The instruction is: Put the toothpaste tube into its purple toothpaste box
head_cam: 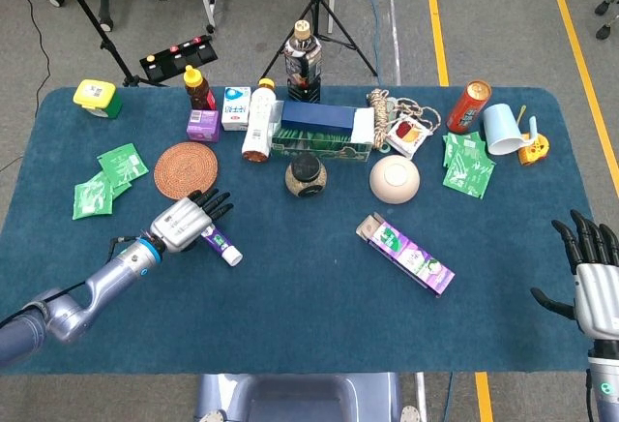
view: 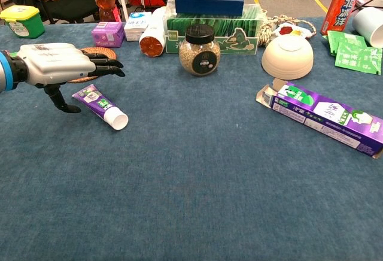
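The purple toothpaste tube [head_cam: 221,243] [view: 100,106] lies flat on the blue table, its white cap toward the front. My left hand [head_cam: 182,221] [view: 58,63] hovers over the tube's flat end with fingers spread and thumb hanging down, holding nothing. The purple toothpaste box [head_cam: 406,254] [view: 323,116] lies right of centre, with its open flap toward the back left. My right hand [head_cam: 590,272] stays at the table's front right edge, fingers apart and empty; the chest view does not show it.
A woven coaster [head_cam: 186,169] lies just behind my left hand. A lidded jar [view: 200,49], a white bowl [view: 288,57], a green tissue box [view: 215,30], bottles and green packets [head_cam: 106,179] line the back and left.
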Controlling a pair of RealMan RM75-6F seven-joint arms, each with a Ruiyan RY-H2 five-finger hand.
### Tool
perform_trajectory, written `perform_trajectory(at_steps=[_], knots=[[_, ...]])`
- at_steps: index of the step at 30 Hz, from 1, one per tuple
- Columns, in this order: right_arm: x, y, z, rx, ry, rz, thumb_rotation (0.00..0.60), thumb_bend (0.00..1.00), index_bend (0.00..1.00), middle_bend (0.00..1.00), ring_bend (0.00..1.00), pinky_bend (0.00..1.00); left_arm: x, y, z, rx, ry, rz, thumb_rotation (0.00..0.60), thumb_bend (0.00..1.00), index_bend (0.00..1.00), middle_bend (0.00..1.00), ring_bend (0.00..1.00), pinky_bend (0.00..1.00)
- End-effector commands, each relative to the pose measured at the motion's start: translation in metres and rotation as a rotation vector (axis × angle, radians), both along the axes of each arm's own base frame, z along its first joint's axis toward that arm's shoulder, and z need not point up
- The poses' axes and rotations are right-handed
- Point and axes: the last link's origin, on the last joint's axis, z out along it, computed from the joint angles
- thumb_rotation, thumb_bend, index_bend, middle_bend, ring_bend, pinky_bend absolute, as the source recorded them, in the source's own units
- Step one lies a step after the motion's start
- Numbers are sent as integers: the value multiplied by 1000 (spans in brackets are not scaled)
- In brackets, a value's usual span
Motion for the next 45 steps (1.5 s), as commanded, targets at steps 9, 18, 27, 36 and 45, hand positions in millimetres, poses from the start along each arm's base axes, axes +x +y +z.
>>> perform_trajectory(at_steps=[9,18,27,36,45], knots=[[1,2,2,-3,-14,10,600,0,108,9,0,0,21,3,-15,-21,7,-4,600,261,279,105,130,214],[3,3,4,-8,-28,22,600,0,108,8,0,0,23,4,-20,-2,13,34,600,263,355,184,204,270],[4,5,4,-8,-35,31,600,0,108,9,0,0,23,1,-13,26,-24,24,600,279,513,364,369,538],[4,4,3,-2,-37,29,600,0,109,9,0,0,23,0,-1,54,-63,35,600,283,533,392,400,590],[5,4,-2,19,-32,37,600,0,109,9,0,0,24,-1,16,79,-126,65,600,284,551,412,417,601]])
